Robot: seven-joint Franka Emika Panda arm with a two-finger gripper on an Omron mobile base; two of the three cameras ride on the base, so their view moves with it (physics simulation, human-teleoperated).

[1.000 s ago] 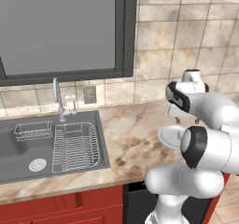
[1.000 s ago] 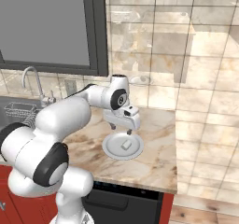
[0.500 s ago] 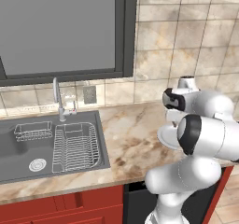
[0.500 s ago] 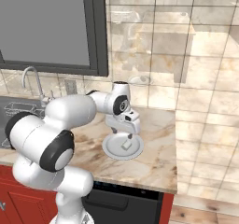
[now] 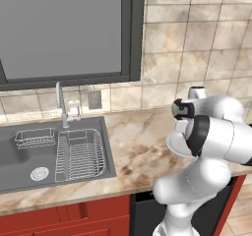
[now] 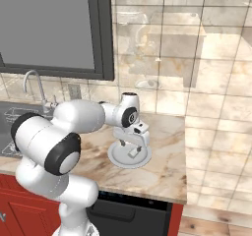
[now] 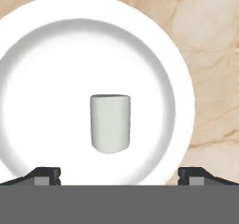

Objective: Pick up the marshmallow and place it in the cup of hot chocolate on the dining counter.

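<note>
White and soft-looking, the marshmallow (image 7: pixel 110 122) is seen lying on a round white plate (image 7: pixel 42 55), slightly off the plate's middle, toward the edge nearest the camera in the hand view. Its long axis runs up and down in that view, roughly square to the line joining the two fingers (image 7: pixel 46 174), whose dark tips are seen well apart at the lower left and lower right. The marshmallow lies between them and a little ahead, so the gap is judged wide enough to take it across its narrow width. The fingers are spread and nothing is pinched.

In the right base view the gripper (image 6: pixel 134 149) is held directly over the plate (image 6: pixel 118 159), close to it, on the marble surface (image 6: pixel 162 166) beside the tiled wall. The same plate's rim (image 5: pixel 173 145) is partly hidden by the arm in the left base view, with the steel sink (image 5: pixel 44 156) well apart to the left.

A straight descent is judged to be what remains before closing.
</note>
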